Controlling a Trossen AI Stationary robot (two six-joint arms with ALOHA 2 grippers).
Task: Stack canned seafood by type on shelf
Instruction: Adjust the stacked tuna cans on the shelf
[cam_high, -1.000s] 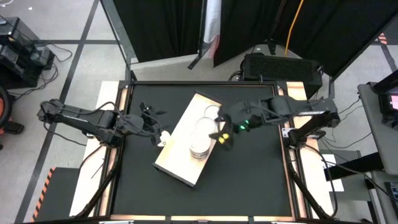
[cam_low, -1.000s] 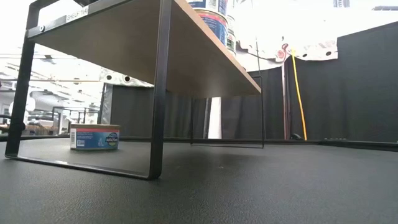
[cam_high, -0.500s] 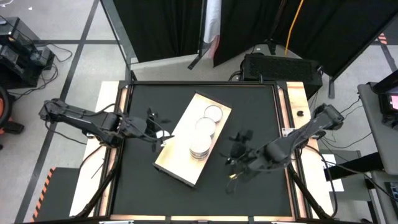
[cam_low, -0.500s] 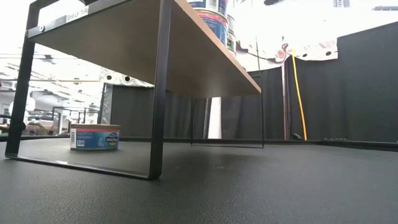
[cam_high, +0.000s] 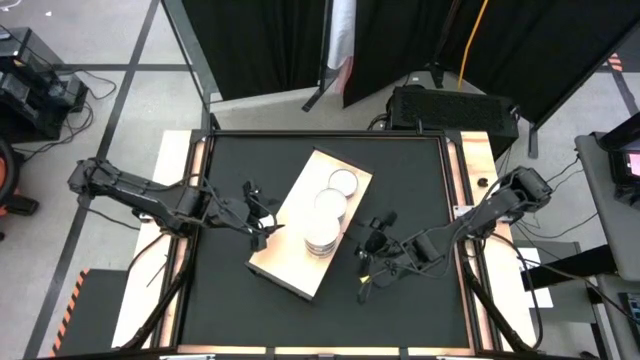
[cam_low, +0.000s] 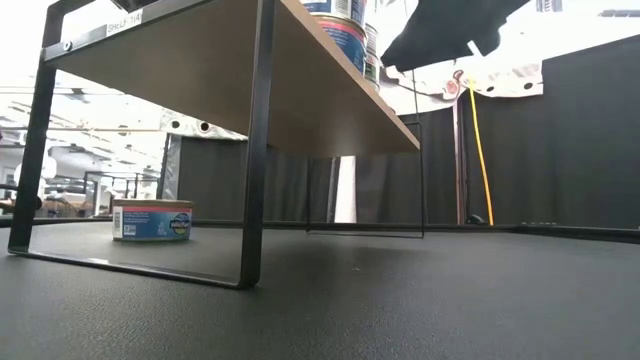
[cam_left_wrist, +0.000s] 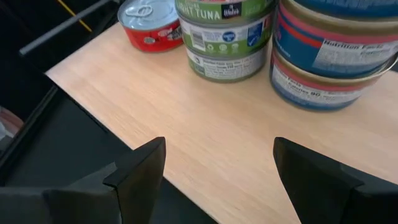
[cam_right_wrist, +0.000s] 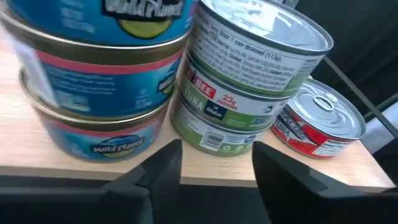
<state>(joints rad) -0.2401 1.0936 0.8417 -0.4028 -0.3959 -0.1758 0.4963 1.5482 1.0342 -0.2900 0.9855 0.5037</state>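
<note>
Black tabletop (cam_high: 400, 180), tins (cam_high: 322, 232) stacked on shelf (cam_high: 290, 262) between empty left claw (cam_high: 262, 222), spread wide, and empty, half-open right claw (cam_high: 368, 262)

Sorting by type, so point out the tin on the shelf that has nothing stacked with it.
The red tin at the shelf's end: it sits alone, while green-labelled and blue-labelled tins stand stacked.

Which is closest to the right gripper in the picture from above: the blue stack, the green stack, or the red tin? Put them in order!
From the right gripper:
1. Blue stack, at the shelf's near end.
2. Green stack, in the middle.
3. Red tin, at the far end.
</note>
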